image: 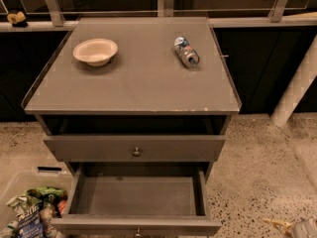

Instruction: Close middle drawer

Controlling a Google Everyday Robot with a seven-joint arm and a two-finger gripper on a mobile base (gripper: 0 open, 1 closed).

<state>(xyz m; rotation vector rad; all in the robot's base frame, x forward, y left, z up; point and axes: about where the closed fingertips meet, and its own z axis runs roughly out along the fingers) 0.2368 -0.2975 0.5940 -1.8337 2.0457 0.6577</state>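
Note:
The middle drawer (136, 197) is pulled far out of the grey-brown cabinet, and its shallow box is empty. Its flat front (99, 225) runs along the bottom edge of the camera view, with only the top of its small round knob (137, 231) showing. Above it, the uppermost drawer (89, 148) with its own knob (136, 151) stands slightly out. The lowest drawer is out of view. My gripper (286, 226) shows only partly in the bottom right corner, low over the floor, to the right of the open drawer and apart from it.
On the cabinet top (133, 83) sit a white paper bowl (95, 51) at the back left and a can (186, 51) lying on its side at the back right. A clear bin of snack packets (29, 212) stands on the floor at the left. A white post (297, 83) stands at the right.

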